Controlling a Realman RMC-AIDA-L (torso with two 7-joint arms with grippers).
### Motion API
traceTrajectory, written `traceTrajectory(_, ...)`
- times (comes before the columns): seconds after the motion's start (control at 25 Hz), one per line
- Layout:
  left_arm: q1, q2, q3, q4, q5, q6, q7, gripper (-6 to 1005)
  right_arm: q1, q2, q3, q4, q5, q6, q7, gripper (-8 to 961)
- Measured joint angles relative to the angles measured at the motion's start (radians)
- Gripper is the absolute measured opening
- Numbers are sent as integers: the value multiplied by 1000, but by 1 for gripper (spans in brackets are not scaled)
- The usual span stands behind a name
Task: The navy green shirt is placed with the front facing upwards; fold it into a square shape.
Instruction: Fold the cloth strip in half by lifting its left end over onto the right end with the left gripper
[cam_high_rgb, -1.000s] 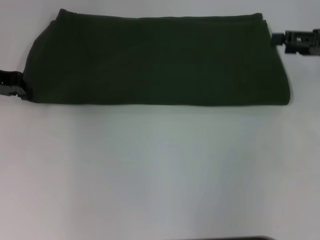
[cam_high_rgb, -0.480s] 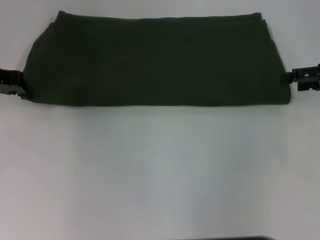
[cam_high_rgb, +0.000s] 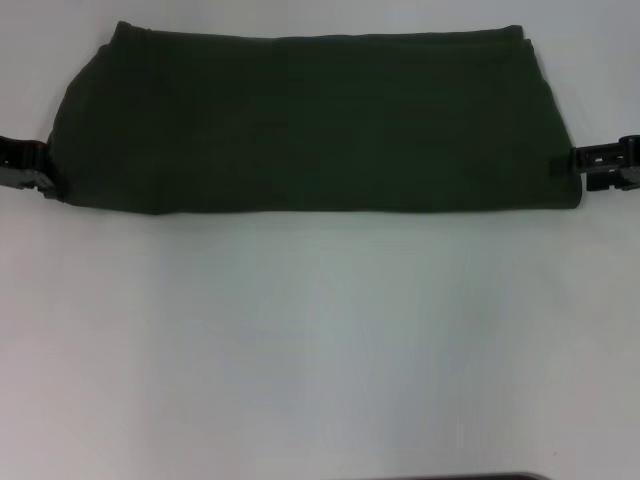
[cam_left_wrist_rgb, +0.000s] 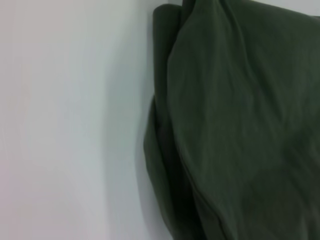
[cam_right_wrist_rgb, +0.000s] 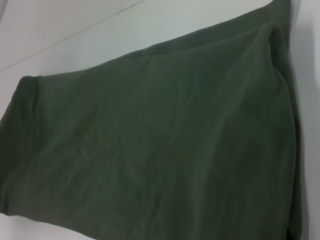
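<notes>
Navy green shirt (cam_high_rgb: 310, 125) folded; lettering hidden

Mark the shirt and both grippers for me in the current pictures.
navy green shirt (cam_high_rgb: 310, 125): head view, middle of the folded band.
left gripper (cam_high_rgb: 42, 180): head view, tip at the shirt's left end.
right gripper (cam_high_rgb: 583, 163): head view, tip at the shirt's right end.

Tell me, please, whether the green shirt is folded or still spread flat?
Folded: the navy green shirt lies as a long band, layered edges showing at its end, no lettering or sleeves visible.
</notes>
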Motion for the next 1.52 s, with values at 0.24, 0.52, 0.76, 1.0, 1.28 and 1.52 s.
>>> traceTrajectory(0.24, 0, -2, 0, 0, 2, 0, -4, 30, 4, 0, -11, 4, -6, 4, 1, 891)
traceTrajectory(0.52, 0, -3, 0, 0, 2, 1, -7, 31, 3, 6, -42, 6, -20, 16, 9, 830)
traceTrajectory(0.76, -2, -2, 0, 1, 2, -4, -8, 32, -5, -4, -34, -1, -41, 17, 28, 803)
traceTrajectory(1.0, -2, -4, 0, 2, 2, -6, -10, 33, -4, -5, -22, 1, -34, 22, 27, 799)
traceTrajectory(1.28, -2, -5, 0, 2, 2, -7, -11, 34, 21, 26, -33, 11, -39, 65, 27, 776)
traceTrajectory(1.52, -2, -4, 0, 2, 2, -10, -11, 35, 34, 36, -55, 38, -41, 86, 29, 757)
